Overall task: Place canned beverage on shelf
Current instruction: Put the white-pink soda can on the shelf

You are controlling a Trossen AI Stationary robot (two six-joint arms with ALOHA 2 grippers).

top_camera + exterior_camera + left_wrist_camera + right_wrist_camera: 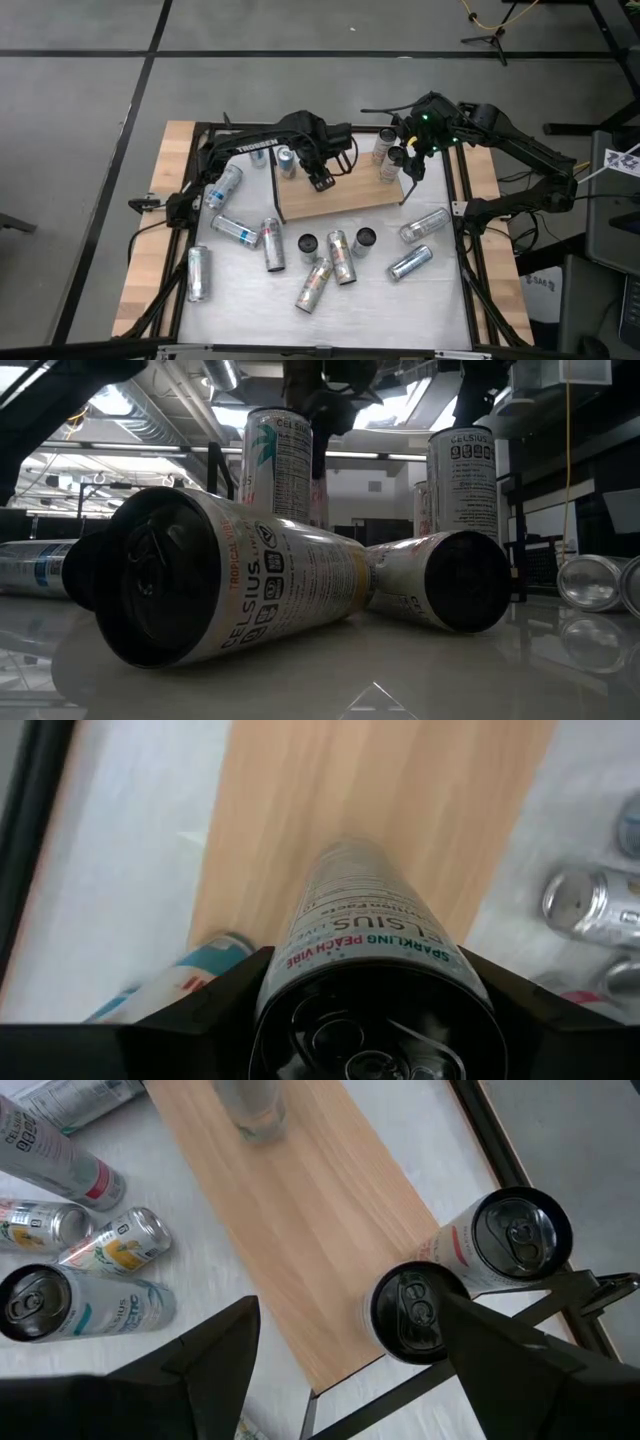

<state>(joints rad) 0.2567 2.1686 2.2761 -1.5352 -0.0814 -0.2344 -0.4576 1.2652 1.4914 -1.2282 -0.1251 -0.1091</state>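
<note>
High view shows my left tool [322, 176] at the left end of the shelf [340, 200], its fingers clamped on an upright can [287, 160] that stands on the board there. Left wrist view looks down along that can [370, 940]: its dark top sits between my two fingers [215, 995], and its foot meets the light wood of the shelf [400, 790]. A second can [185, 980] stands upright on the board near its edge.

My right tool [410, 160] hangs over the right end of the shelf with its fingers apart and nothing between them. In the right wrist view, two upright cans [470, 1260] stand side by side, touching, at that end of the board [300, 1230], beside the black wire frame [520, 1150].

Several more cans [330, 258] lie or stand scattered on the counter [400, 300] in front of the shelf.
</note>
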